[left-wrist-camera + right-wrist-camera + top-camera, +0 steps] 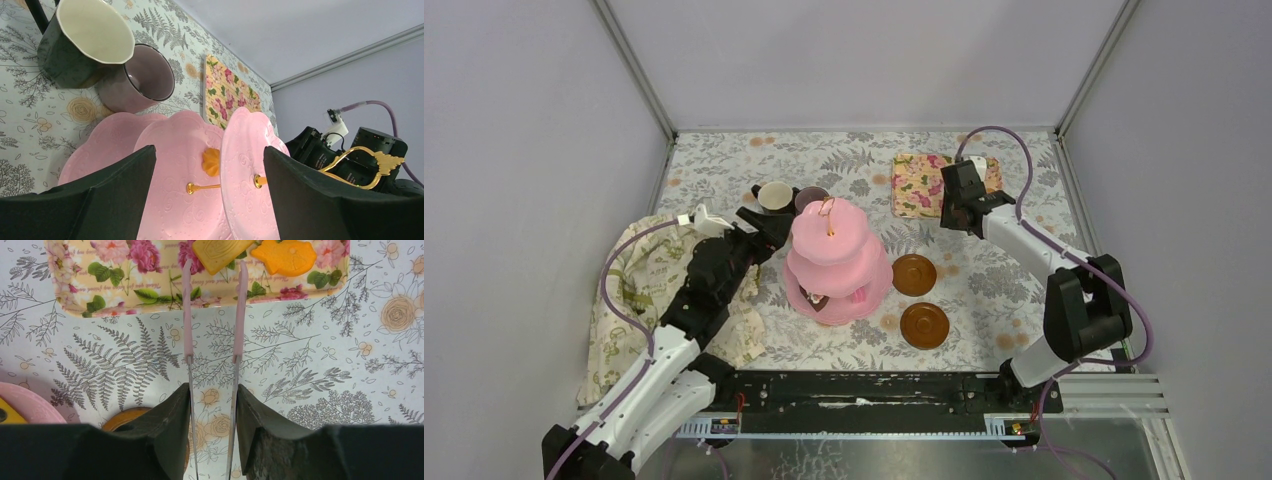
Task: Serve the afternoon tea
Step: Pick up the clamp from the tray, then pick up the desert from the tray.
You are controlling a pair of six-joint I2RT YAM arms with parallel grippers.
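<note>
Pink cake stand (849,262), gold loop handle (827,208), brown saucers (914,274), pink-tipped tongs (187,315), rose-patterned yellow tray (916,185), beige leaf-print cloth (639,290)

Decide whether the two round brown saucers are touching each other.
Apart. The top external view shows it: a strip of the patterned table cover is visible between the rims of the farther saucer and the nearer saucer.

Left claw (207,167) gapes wide, arm reaching forward; right claw (213,395) pinches tongs (187,315), arm outstretched.
</note>
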